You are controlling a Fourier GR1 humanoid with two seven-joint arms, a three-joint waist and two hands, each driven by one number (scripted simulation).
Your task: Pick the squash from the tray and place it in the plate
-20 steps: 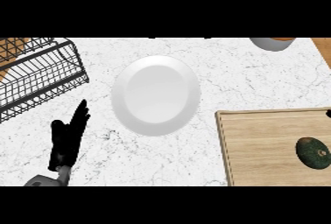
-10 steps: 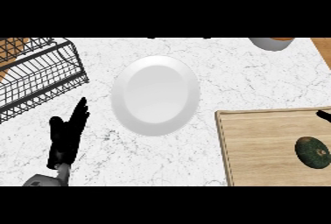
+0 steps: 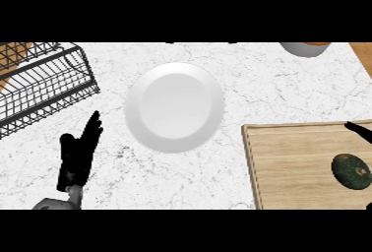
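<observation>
Squash (image 3: 353, 171) lies on wooden tray (image 3: 291, 167) atop marble counter (image 3: 254, 83)

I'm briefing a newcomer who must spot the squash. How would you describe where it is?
Find the wooden tray at the counter's right, beside the white plate. The squash lies near the tray's right edge. It is the only thing on the wood: small, round and dark green.

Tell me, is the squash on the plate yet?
Not yet. Nothing looks done: the squash lies on the tray, and the plate has nothing on it. In hand: only a dark fingertip of the right hand shows at the picture's right edge, above the squash. The left hand rests open on the counter. Left to do: grasp the squash, carry it over, set it on the plate.
</observation>
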